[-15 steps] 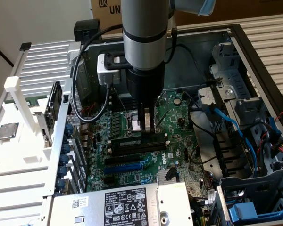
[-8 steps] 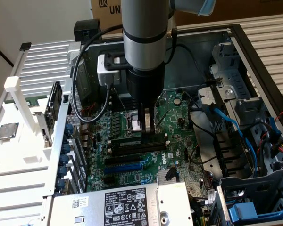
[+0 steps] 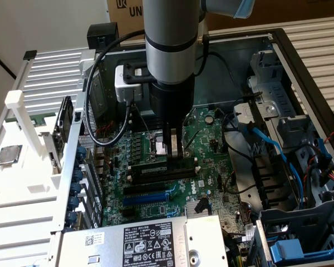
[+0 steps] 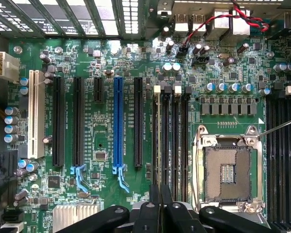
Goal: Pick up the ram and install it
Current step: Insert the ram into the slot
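Note:
The ram [image 3: 156,169], a long thin stick with a pale label, stands on edge in one of the black memory slots [image 3: 164,173] on the green motherboard. My gripper [image 3: 175,154] hangs straight down over the stick's end on the exterior view's right, its tips just above or touching the top edge. The fingers are shut, and I see nothing held between them. In the wrist view, the gripper [image 4: 160,199] is pressed together in line with the memory slots [image 4: 172,141], beside the empty CPU socket [image 4: 230,172].
The open computer case has a drive cage and blue and black cables [image 3: 273,150] on the exterior view's right. A power supply [image 3: 150,242] lies at the front. A silver CPU chip [image 3: 8,154] rests on the white rack outside the case. Expansion slots [image 4: 118,121] lie in front of the memory slots.

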Available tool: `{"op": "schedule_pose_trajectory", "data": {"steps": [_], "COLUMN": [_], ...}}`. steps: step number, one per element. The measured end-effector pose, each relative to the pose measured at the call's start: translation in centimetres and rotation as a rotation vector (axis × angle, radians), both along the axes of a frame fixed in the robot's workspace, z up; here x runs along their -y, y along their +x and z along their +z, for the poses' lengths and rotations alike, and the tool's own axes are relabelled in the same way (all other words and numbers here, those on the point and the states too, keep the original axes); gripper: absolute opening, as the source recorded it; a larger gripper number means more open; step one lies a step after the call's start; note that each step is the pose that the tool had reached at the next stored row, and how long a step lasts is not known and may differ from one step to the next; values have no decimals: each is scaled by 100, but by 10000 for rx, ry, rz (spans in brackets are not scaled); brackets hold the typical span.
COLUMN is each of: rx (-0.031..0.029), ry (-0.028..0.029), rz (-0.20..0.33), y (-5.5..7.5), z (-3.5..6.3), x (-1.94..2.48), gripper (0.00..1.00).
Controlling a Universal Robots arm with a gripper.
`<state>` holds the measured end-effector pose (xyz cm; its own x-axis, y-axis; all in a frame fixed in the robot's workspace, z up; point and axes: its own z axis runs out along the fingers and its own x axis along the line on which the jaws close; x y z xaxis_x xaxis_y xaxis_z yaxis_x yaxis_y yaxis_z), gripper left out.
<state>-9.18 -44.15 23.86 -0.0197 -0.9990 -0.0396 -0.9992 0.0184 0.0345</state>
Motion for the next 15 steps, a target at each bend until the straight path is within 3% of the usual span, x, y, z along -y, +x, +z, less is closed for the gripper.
{"op": "schedule_pose_trajectory", "data": {"steps": [15], "rx": [0], "ry": [-1], "rz": [-97], "y": [0], "z": [-6], "x": [7], "gripper": [12]}}
